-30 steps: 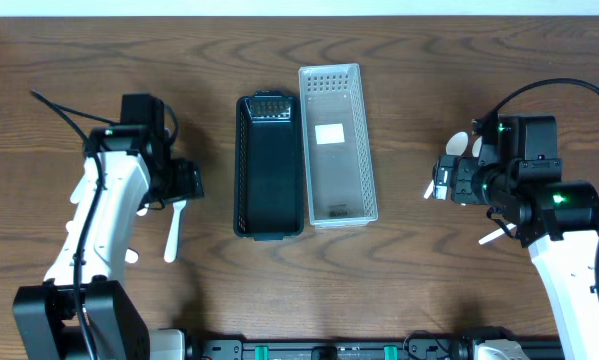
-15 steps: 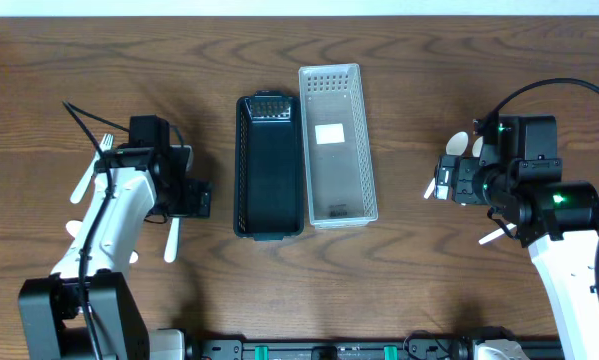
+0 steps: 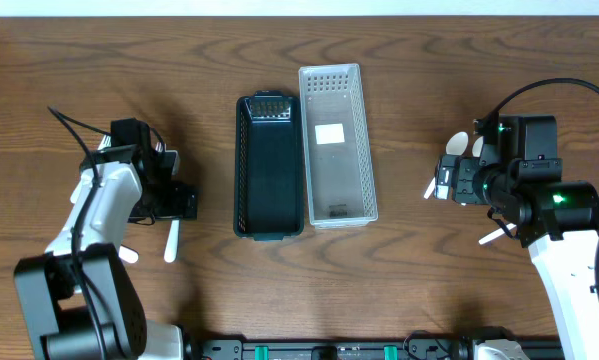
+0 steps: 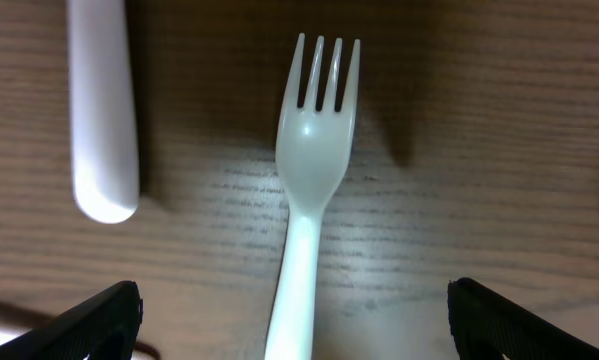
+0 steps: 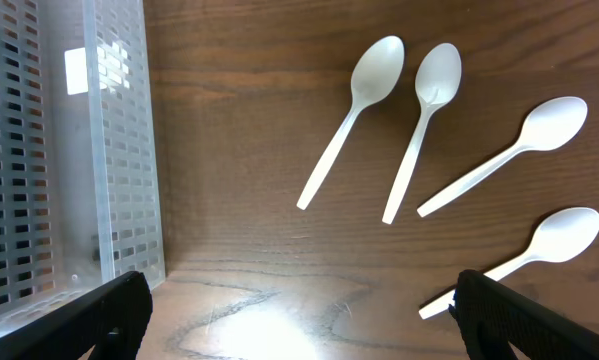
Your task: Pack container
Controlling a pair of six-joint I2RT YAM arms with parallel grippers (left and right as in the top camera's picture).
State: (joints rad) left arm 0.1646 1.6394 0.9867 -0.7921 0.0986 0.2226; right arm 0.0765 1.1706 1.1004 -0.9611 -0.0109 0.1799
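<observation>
A white plastic fork lies on the wood with its tines pointing away. Its handle runs back between the open jaws of my left gripper, and neither jaw touches it. From overhead the fork's handle sticks out below the left gripper. A black basket and a clear perforated basket stand side by side mid-table. My right gripper hangs open over bare wood, with several white spoons beyond it to the right. The clear basket's wall is at its left.
A second white utensil handle lies left of the fork. Another white utensil end pokes out under the left arm. Spoons lie around the right arm.
The left arm has moved down toward the table, and its gripper now sits over the fork with its jaws a little wider. The right arm has not moved.
</observation>
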